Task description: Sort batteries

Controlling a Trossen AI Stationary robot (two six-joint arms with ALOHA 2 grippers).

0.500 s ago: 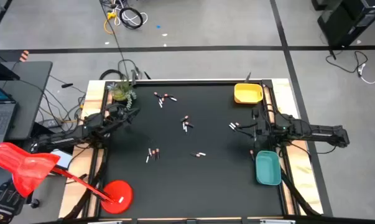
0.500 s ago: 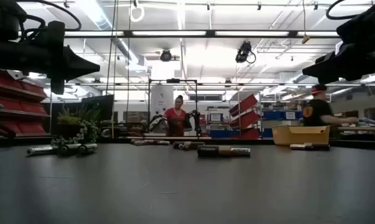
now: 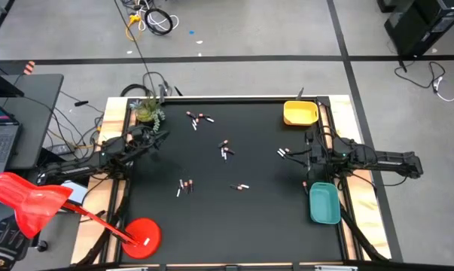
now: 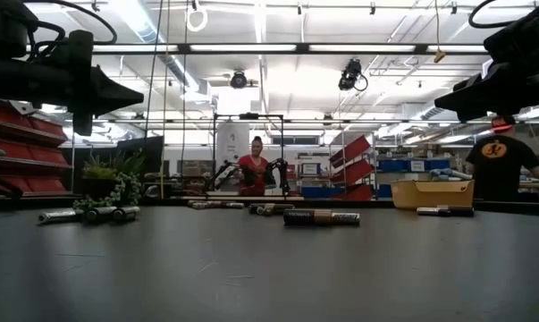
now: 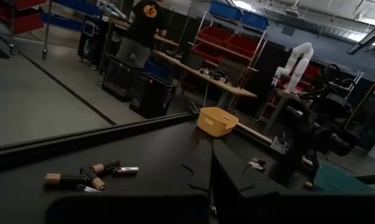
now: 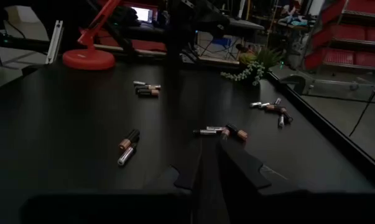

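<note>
Small batteries lie in loose groups on the black table (image 3: 211,226): near the far edge (image 3: 199,118), at the middle (image 3: 225,148), toward the near left (image 3: 184,186), one pair (image 3: 242,187), and a group by the right arm (image 3: 284,153). The yellow tray (image 3: 300,113) sits at the far right corner, the teal tray (image 3: 324,202) at the right edge. My left gripper (image 3: 164,135) hovers shut over the table's left side, raised above it (image 4: 137,95). My right gripper (image 3: 296,155) hovers shut beside the right-hand group, also raised (image 4: 441,104).
A small potted plant (image 3: 147,111) stands at the far left corner. A red lamp base (image 3: 142,235) sits at the near left corner, its arm reaching off the table. People stand in the room beyond the far edge (image 4: 254,170). The table's near half is mostly bare.
Both arms and the batteries have kept still. A person in the room behind the table has walked toward the right of the low view.
</note>
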